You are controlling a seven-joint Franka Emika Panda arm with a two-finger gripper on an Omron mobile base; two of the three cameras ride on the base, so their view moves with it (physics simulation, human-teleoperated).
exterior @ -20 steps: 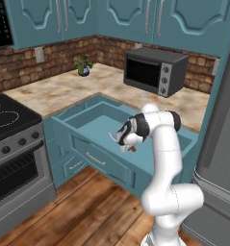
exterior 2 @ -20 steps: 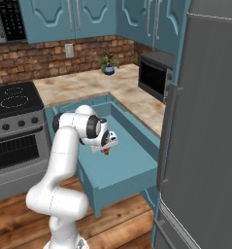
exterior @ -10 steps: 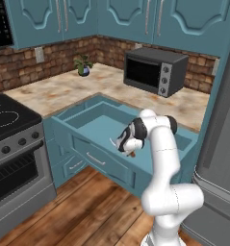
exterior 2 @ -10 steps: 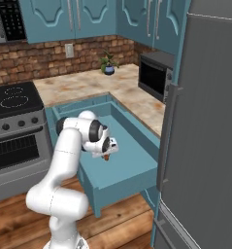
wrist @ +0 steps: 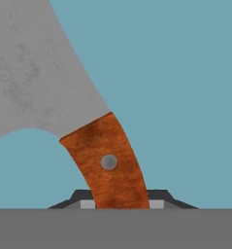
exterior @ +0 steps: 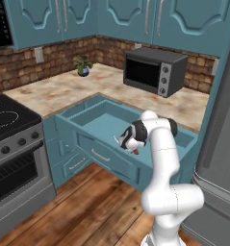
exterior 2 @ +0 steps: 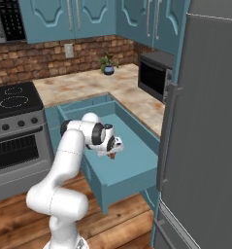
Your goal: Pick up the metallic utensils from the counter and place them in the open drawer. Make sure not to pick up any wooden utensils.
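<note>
A broad grey metal blade (wrist: 35,73) fills the upper left of the frame. Its reddish-brown wooden handle with a silver rivet (wrist: 107,165) runs down to bottom centre, pinched in the tool (wrist: 121,204). Plain teal drawer floor (wrist: 185,97) lies behind.

Walls: we see a brick backsplash (exterior: 20,72) in red-brown, running round the corner; an outlet (exterior: 38,54) sits on it
Cupboards: we count teal upper cabinets (exterior: 135,19) with arched panels and slim silver handles
Floor: we find warm wooden planks (exterior: 87,211)
Appliances: we note a dark microwave (exterior: 155,71); a black-topped stove (exterior: 13,158) with an oven door; a grey fridge (exterior 2: 205,141)
Decor: we spot a small potted plant (exterior: 82,65) near the corner
Light: we find it even and soft
</note>
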